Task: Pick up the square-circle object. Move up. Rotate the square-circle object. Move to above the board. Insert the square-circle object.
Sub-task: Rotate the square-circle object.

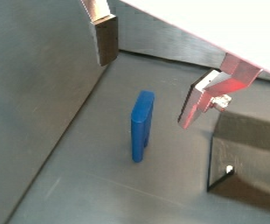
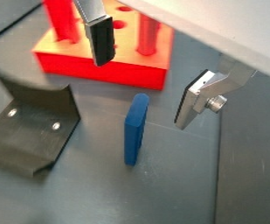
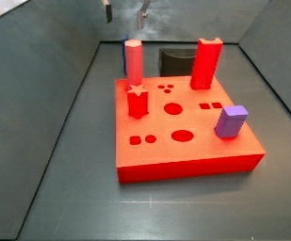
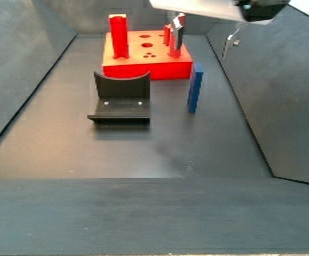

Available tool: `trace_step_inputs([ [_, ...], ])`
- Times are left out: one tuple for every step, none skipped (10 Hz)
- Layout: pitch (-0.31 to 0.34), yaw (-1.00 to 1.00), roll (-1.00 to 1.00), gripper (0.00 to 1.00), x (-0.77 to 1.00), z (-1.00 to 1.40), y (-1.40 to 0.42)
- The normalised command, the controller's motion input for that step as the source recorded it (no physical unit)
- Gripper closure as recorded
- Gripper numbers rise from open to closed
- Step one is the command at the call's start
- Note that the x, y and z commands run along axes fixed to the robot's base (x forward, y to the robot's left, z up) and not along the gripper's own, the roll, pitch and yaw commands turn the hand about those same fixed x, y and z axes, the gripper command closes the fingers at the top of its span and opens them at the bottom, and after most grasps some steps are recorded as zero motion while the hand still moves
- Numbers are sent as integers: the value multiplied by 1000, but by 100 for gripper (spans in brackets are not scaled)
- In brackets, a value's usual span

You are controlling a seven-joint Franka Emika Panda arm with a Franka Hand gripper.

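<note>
The square-circle object, a slim dark blue peg (image 4: 194,90), stands upright on the dark floor beside the near right corner of the red board (image 4: 143,66). It shows in both wrist views (image 1: 141,127) (image 2: 136,129), under the gap between the fingers. My gripper (image 4: 204,30) hangs open and empty above it, with its fingers (image 1: 106,39) (image 2: 196,101) well apart and clear of the peg. In a side view (image 3: 185,160) the board fills the middle and the blue peg is mostly hidden behind a pink peg (image 3: 134,61). The gripper (image 3: 125,13) is at the top edge there.
The dark fixture (image 4: 121,95) stands in front of the board and next to the peg (image 2: 32,127) (image 1: 248,166). On the board stand red pegs (image 3: 208,61) (image 3: 137,99) and a short purple block (image 3: 231,120). Sloping grey walls enclose the floor.
</note>
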Motion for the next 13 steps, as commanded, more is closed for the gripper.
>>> trace_step_inputs([
  [3,-1000,9,0,33,-31,10],
  [3,-1000,10,0,34,-30,10],
  [3,-1000,10,0,34,-30,10],
  [3,-1000,11,0,34,-30,10],
  [4,-1000,12,0,34,-30,10],
  [4,-1000,13,0,34,-29,10],
  [4,-1000,15,0,34,-29,10],
  [5,-1000,16,0,34,-29,10],
  [5,-1000,18,0,34,-29,10],
  [6,-1000,21,0,34,-29,10],
  [8,-1000,25,0,34,-29,10],
  [9,-1000,30,0,34,-29,10],
  [11,-1000,37,0,34,-29,10],
])
